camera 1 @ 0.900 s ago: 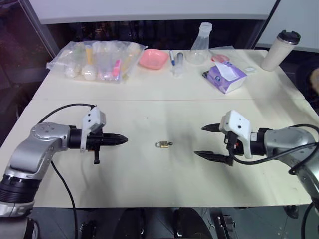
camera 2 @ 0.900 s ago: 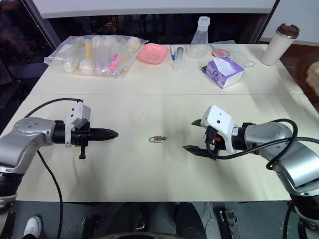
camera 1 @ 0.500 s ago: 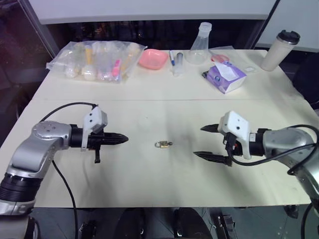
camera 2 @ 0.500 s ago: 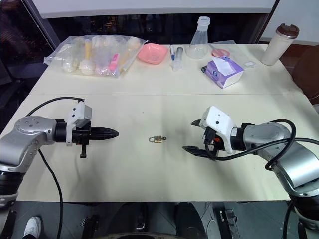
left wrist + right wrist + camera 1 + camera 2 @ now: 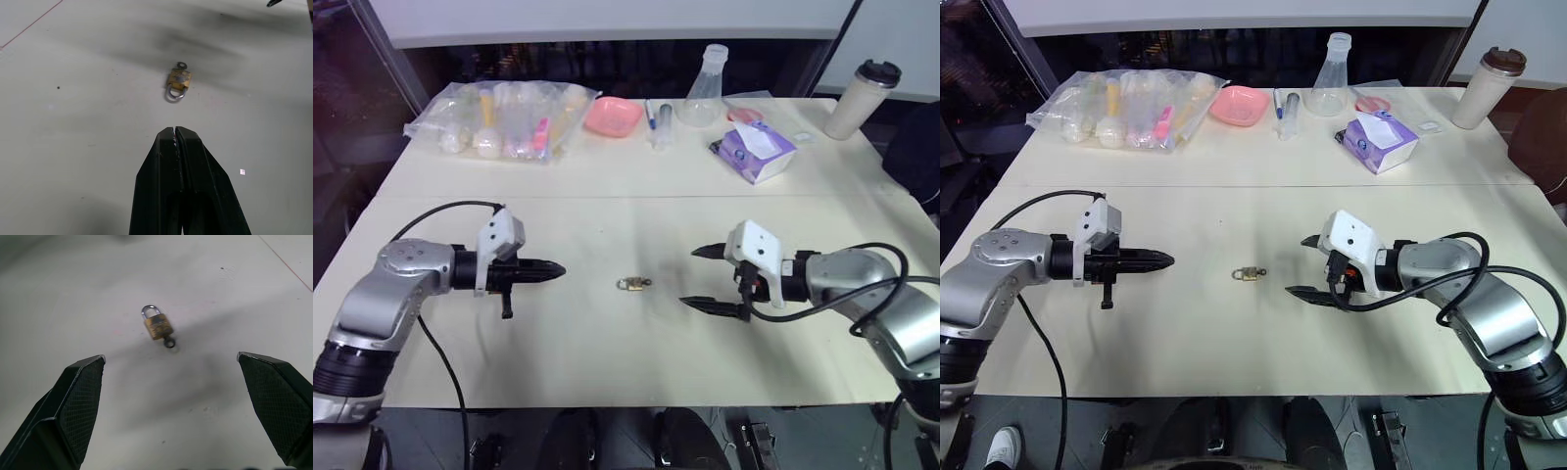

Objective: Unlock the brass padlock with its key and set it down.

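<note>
Your left claw [image 5: 558, 270] is hovering clenched tight, its smooth black fingers pressed together and grasping nothing. Your right claw [image 5: 697, 277] is gaping wide, textured pads [image 5: 80, 406] holding nothing. Between them, apart from both, the small golden-brass rectangular padlock [image 5: 629, 284] with its thin silver shackle is lying flat on the pale matte worktop [image 5: 607, 352], the tiny dark metal key [image 5: 169, 342] sticking out of its base.

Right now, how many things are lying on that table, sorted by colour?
Pink: 2, a dish and a small round lid
Purple: 1, a tissue pack
Clear: 3, a flask, a tube and a bag of bottles
Brass: 1, the padlock
Beige: 1, a lidded cup
Blue: 1, a pen
White: 1, a small packet
Total: 10
</note>
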Available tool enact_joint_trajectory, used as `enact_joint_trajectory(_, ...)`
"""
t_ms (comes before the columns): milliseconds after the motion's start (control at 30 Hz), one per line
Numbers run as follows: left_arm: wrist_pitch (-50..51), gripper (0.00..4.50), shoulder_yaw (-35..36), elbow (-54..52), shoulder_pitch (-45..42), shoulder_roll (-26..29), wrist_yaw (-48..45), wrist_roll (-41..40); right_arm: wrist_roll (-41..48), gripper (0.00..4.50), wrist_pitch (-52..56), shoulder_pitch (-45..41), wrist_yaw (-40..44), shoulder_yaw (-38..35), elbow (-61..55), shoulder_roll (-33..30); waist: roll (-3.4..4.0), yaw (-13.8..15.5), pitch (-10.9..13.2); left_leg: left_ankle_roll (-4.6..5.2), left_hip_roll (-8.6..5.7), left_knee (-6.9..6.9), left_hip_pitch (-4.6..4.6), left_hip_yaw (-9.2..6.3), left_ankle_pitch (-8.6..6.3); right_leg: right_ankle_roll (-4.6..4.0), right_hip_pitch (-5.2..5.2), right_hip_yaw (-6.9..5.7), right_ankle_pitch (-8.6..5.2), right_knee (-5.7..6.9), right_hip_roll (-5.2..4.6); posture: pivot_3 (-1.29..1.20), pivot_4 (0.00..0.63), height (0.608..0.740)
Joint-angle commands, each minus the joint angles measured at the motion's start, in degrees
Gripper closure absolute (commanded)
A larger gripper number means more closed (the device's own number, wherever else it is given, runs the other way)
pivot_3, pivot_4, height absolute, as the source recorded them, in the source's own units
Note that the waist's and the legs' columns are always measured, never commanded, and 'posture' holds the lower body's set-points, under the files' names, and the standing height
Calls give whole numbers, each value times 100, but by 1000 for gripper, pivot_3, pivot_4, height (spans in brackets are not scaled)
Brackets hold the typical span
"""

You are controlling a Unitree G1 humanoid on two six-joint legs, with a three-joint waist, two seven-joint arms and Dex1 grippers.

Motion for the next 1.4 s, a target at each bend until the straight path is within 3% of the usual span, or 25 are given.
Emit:
enact_joint_trajectory(33,-152,4500,36,-47,-55,-2,81,95,-247,25,-316,-346,125,336,299,259,0,-2,0,0,1,0,1,0,0,0,1,0,0,0,2,0,150,715)
enact_joint_trajectory(167,-186,4500,-4,-69,-33,-27,111,161,-420,25,-500,-639,337,703,751,590,0,-6,0,-1,2,1,3,1,1,0,0,2,0,5,5,0,150,715)
enact_joint_trajectory(333,-130,4500,46,-182,-35,-172,352,156,-887,25,-1002,-1308,851,1458,2168,1349,-1,-14,0,-1,5,18,4,3,1,0,0,4,0,21,9,0,150,715)
enact_joint_trajectory(633,-99,4500,205,-471,281,-86,499,113,-1855,25,-2188,-1690,916,1941,3789,2133,-3,2,1,11,11,76,-2,2,-8,0,-5,2,0,75,11,0,150,715)
enact_joint_trajectory(1000,-107,4500,209,-515,321,-47,543,128,-2437,25,-2976,-1742,907,1858,4624,2197,-3,-26,0,5,14,82,14,3,-4,0,3,4,0,92,13,0,150,715)
enact_joint_trajectory(1400,-191,4500,83,-410,172,-141,493,194,-2505,25,-3059,-1747,940,1716,4791,2099,-3,-2,0,4,13,84,21,2,-4,0,14,2,0,92,9,0,150,715)
